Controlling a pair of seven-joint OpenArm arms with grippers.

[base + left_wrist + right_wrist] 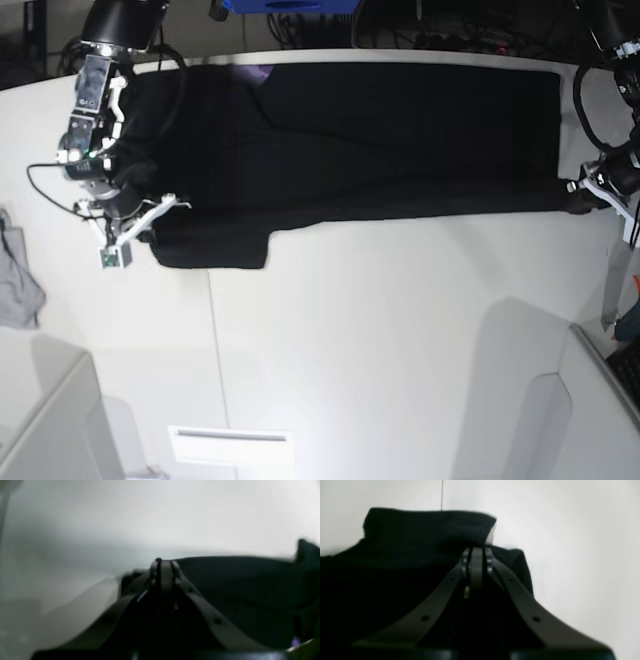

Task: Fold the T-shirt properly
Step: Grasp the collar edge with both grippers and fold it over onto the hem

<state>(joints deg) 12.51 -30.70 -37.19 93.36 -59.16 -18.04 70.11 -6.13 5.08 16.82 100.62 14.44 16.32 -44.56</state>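
The black T-shirt [360,140] lies spread across the far half of the white table [400,320], running almost the whole length of the far edge. Its body is folded into a long dark band, and one short sleeve [210,245] sticks out toward the near side at the left end as the base view shows it. A small patch of purple print [262,72] shows near the far edge.

The right tool [150,210] is at that left end, raised off the table, at the cloth just above the sleeve. In the right wrist view its two fingers meet at the tips [476,555] with black fabric [395,567] bunched right under and around them; it is closed, and it seems to pinch the shirt's edge, though the blur hides the exact hold. A folded lip of cloth rises behind the tips.

The left tool [585,195] is at the opposite end of the shirt, at the table's right edge in the base view, touching the corner of the cloth. In the left wrist view its fingers are drawn together at the tips [165,566], with the dark cloth [237,585] beside and beneath them; whether cloth is caught between them I cannot tell.

A small light-grey cloth [18,275] hangs at the left edge of the table, well apart from the shirt.
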